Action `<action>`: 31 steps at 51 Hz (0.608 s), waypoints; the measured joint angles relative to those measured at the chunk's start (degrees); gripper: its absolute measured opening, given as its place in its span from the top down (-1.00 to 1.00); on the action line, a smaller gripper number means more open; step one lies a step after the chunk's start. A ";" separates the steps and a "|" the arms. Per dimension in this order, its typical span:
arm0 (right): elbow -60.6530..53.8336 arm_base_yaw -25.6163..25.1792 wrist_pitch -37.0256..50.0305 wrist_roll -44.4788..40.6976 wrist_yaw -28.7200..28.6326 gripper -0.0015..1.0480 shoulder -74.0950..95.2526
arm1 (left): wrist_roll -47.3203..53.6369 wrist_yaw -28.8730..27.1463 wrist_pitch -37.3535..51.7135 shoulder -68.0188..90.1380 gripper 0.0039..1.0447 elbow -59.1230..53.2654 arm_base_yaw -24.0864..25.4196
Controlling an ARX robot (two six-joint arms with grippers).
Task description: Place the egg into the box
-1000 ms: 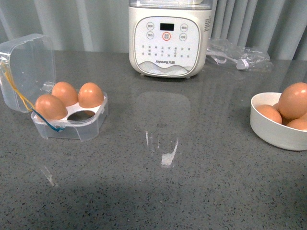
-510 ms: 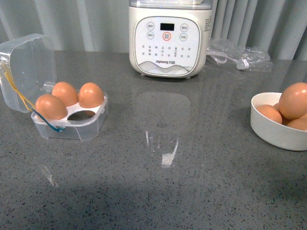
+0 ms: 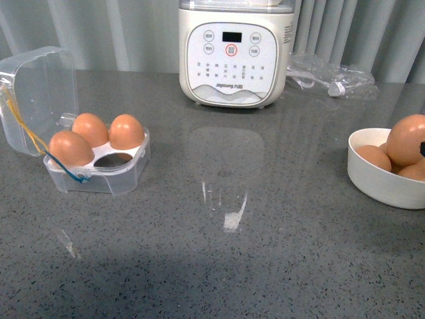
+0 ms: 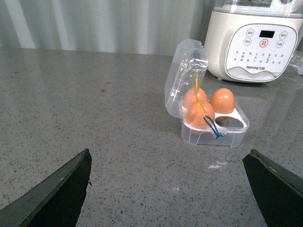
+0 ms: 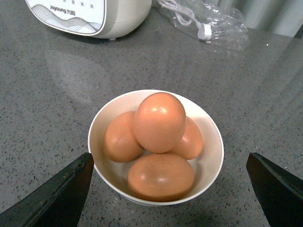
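The clear box (image 3: 99,174) stands open at the left of the grey counter, its lid (image 3: 36,100) tipped back. It holds three brown eggs (image 3: 70,147), and its front right cup (image 3: 114,159) is empty. The box (image 4: 215,135) lies well ahead of my open left gripper (image 4: 169,152), which has nothing between its fingers. Several more eggs fill the white bowl (image 3: 382,186) at the right. My open right gripper (image 5: 170,155) hangs just above and in front of this bowl (image 5: 94,137), its fingers wide to either side. One egg (image 5: 159,122) rests on top of the pile.
A white Joyoung appliance (image 3: 232,53) stands at the back centre. Beside it, at the back right, lies a clear plastic bag with a cable (image 3: 332,80). Grey curtains hang behind the counter.
A small dark tip has come into the front view at the right edge, beside the bowl's top egg. The box, the eggs and the bowl have not moved.
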 joint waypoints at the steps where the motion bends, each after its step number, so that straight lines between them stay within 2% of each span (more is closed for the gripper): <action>1: 0.31 -0.17 0.00 0.26 -0.13 -0.87 0.37 | 0.00 0.02 0.00 0.00 -0.88 0.00 0.00; 31: 6.67 -1.79 4.79 1.99 -2.71 -0.87 12.22 | 0.00 0.02 0.00 0.00 -0.88 0.00 0.00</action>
